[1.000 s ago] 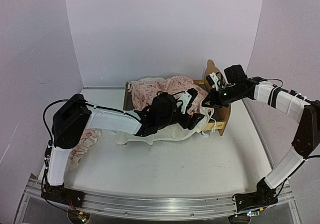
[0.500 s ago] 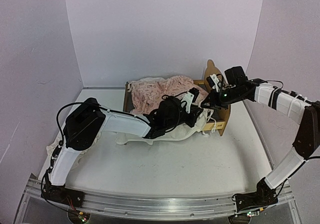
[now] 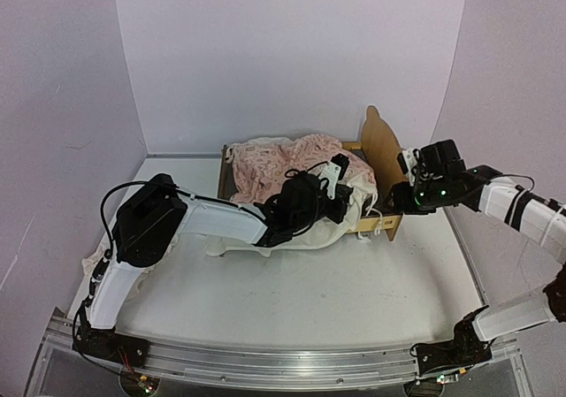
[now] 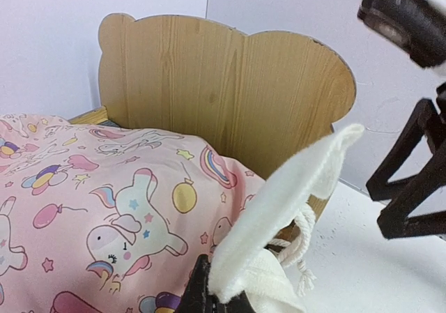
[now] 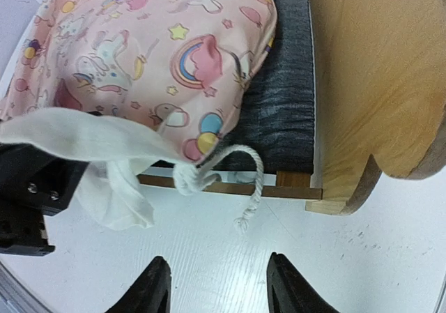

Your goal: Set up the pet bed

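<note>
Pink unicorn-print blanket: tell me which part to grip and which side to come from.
Grip its pink edge where it lies by the plywood bed's side rail near the bear-eared headboard. Come from the open table side: that edge lies nearest, while the rest lies bunched.

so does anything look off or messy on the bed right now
Yes: the pink blanket is bunched, not flat; a white cloth spills over the near side rail, and grey mattress lies bare by the headboard. The left gripper pinches that white cloth, and a white cord dangles over the rail.
</note>
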### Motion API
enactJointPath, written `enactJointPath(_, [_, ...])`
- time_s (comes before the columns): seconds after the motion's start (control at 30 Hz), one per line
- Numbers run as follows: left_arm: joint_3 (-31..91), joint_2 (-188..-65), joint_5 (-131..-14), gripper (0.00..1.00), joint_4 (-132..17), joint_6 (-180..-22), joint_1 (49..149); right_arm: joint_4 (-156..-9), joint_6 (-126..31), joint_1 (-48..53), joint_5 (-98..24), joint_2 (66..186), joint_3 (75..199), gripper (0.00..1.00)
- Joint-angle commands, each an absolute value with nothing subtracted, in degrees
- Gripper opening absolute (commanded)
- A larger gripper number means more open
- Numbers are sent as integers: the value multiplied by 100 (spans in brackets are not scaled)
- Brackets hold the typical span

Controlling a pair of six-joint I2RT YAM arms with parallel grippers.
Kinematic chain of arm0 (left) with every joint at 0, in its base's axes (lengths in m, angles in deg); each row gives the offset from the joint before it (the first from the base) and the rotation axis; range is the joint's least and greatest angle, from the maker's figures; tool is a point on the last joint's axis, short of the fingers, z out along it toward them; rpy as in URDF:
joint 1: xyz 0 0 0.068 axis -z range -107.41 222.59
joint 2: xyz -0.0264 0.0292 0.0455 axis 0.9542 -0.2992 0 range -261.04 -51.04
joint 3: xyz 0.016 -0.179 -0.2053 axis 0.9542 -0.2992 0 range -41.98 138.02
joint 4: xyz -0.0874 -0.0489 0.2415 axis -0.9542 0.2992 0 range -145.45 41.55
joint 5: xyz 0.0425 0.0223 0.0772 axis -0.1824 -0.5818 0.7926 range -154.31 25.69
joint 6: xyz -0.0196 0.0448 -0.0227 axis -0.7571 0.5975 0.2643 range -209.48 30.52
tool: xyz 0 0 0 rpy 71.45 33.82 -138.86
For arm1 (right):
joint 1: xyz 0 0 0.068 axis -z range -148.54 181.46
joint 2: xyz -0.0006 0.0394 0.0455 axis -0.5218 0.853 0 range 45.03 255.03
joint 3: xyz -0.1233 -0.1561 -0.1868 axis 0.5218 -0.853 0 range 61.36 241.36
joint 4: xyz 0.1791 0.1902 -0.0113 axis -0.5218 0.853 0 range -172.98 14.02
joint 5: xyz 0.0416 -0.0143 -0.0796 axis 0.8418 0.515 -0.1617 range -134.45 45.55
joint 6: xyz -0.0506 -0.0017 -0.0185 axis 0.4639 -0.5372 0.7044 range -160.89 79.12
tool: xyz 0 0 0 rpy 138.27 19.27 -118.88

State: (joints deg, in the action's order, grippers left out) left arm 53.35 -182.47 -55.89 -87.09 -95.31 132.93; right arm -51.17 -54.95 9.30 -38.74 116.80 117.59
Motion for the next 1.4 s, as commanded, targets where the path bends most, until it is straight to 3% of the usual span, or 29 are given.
enactJointPath(0.0, [5267,-17925,-5320,0,-9033,-9464,13262,-6290,-6137,858,-4099,11966,11281,45])
enactJointPath(0.3, [5150,-17813,-5298,0,-9034,-9494,13249,-7685,-6587,252,-5499,12199,10394,44])
enactJointPath(0.6, [5174,-17804,-5422,0,-9032,-9558,13252,-8767,-6302,183,-5925,12620,9965,41])
enactJointPath(0.73, [5168,-17799,-5480,0,-9029,-9593,13253,-9109,-6267,183,-5944,12837,9924,30])
enactJointPath(0.83, [5148,-17770,-5482,0,-9034,-9593,13247,-9124,-6187,183,-6162,12696,9861,15])
enactJointPath(0.93, [5142,-17781,-5492,0,-9033,-9545,13253,-8621,-6183,179,-6443,12227,9881,0])
enactJointPath(1.1, [5193,-17892,-5564,0,-9034,-9462,13249,-7047,-6212,184,-6573,11171,10112,0])
enactJointPath(1.37, [5306,-18027,-5714,0,-9034,-9314,13253,-6080,-5916,184,-4612,10167,9919,0])
